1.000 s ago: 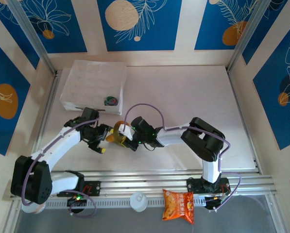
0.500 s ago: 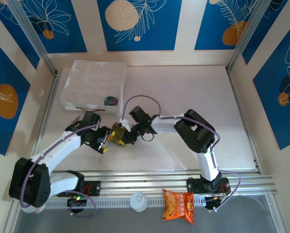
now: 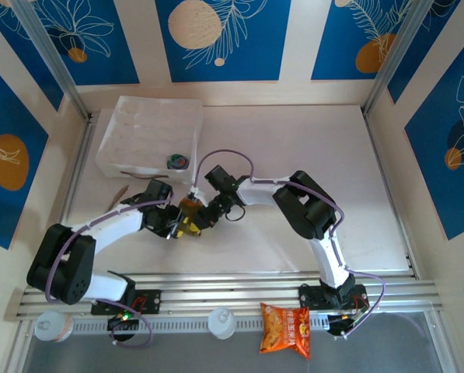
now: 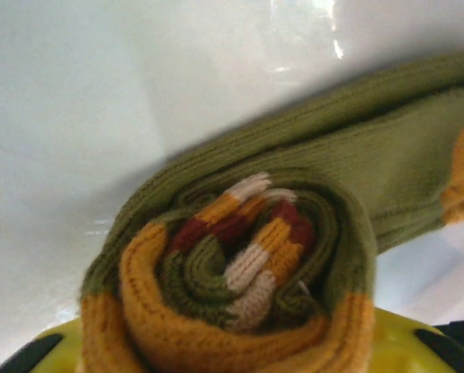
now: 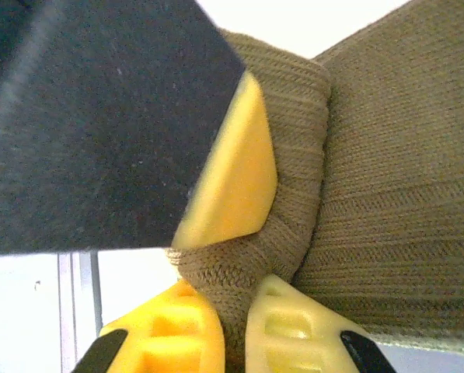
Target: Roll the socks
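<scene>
Olive-brown sock [image 4: 239, 256], rolled up, on the white table [image 3: 309, 155] between two robot claws.
The right gripper [image 5: 235, 330] pinches the sock's fabric between yellow fingertips. The left gripper [image 3: 180, 228] touches the striped roll; its grip can't be told.

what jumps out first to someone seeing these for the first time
Mid-table, the left gripper and right gripper meet on one small olive sock, the right one pinching a fold of its fabric. The left wrist view shows the sock's rolled end as a tight spiral of orange, cream and dark red stripes. An orange snack packet lies at the near edge.
</scene>
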